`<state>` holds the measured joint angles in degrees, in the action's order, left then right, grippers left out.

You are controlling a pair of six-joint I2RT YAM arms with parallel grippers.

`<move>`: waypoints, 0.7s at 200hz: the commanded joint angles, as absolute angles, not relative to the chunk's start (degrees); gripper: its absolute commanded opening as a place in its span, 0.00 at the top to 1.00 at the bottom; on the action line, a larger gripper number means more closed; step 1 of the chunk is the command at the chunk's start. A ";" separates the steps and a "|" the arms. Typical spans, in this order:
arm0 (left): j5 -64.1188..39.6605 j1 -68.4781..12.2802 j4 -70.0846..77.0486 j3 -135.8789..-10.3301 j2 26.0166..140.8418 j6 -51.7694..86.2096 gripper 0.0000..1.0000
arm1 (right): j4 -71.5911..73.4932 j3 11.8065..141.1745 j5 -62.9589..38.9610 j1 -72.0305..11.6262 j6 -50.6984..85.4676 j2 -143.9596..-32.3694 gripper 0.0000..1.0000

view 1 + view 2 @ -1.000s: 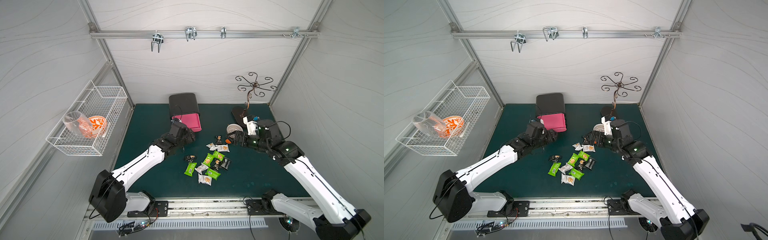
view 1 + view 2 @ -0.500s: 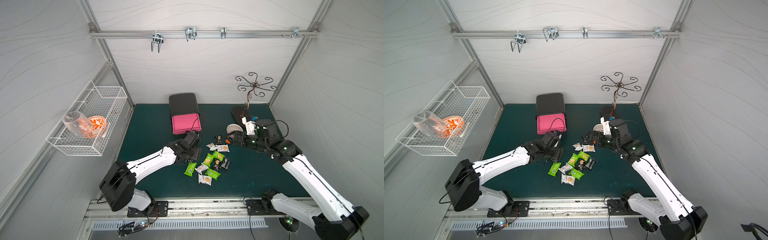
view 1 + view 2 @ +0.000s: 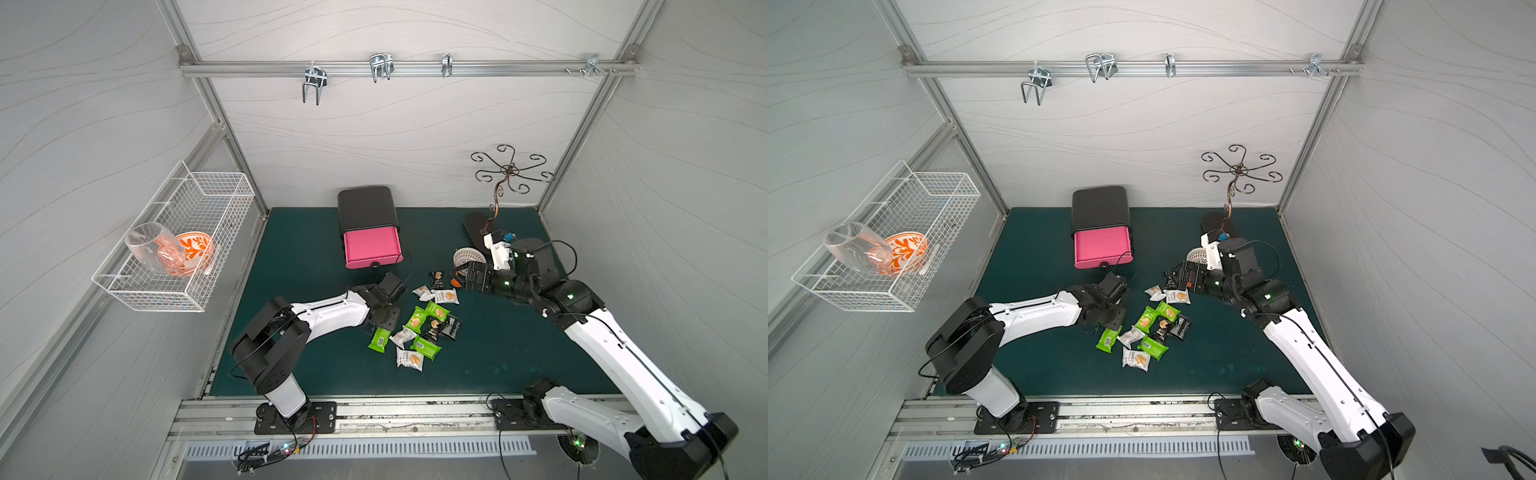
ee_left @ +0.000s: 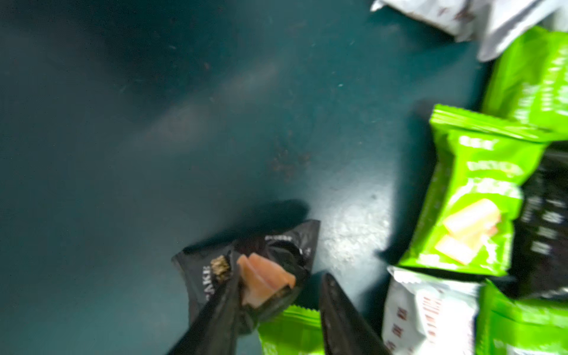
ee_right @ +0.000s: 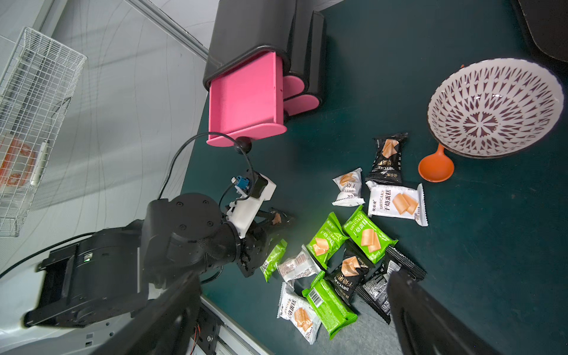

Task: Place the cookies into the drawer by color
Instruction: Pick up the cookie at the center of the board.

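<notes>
Your way to the drawer from above is open. Just before its knob, the left arm lies across the bench. Farther out from the drawer front, the cookies lie packed, some overlapping. The bowl and orange scoop stand off the drawer's side nearer the right arm. The opposite side is bare bench.

Top views look down; wrist cameras, one blurry, seemingly near cookies.

The left tool swung away from the open pink plastic drawer, came down at the left edge of the packet pile on the dark green worktop, and narrowed its jaws around a small black-wrapped cookie packet.
</notes>
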<state>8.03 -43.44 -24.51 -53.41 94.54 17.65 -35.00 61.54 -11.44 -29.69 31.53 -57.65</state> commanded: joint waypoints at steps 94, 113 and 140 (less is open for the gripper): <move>7.14 -42.85 -25.75 -54.72 97.80 19.15 1.00 | -34.98 62.05 -11.66 -29.58 31.11 -57.48 0.01; 6.41 -42.88 -26.14 -56.11 95.37 18.53 1.00 | -34.89 61.96 -11.76 -29.61 31.20 -57.52 0.01; 5.38 -42.89 -28.48 -60.65 92.21 15.99 1.00 | -34.72 61.79 -11.91 -29.68 31.28 -57.48 0.01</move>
<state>7.86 -42.98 -25.63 -55.57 95.31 18.17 -35.00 61.54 -11.44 -29.69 31.53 -57.65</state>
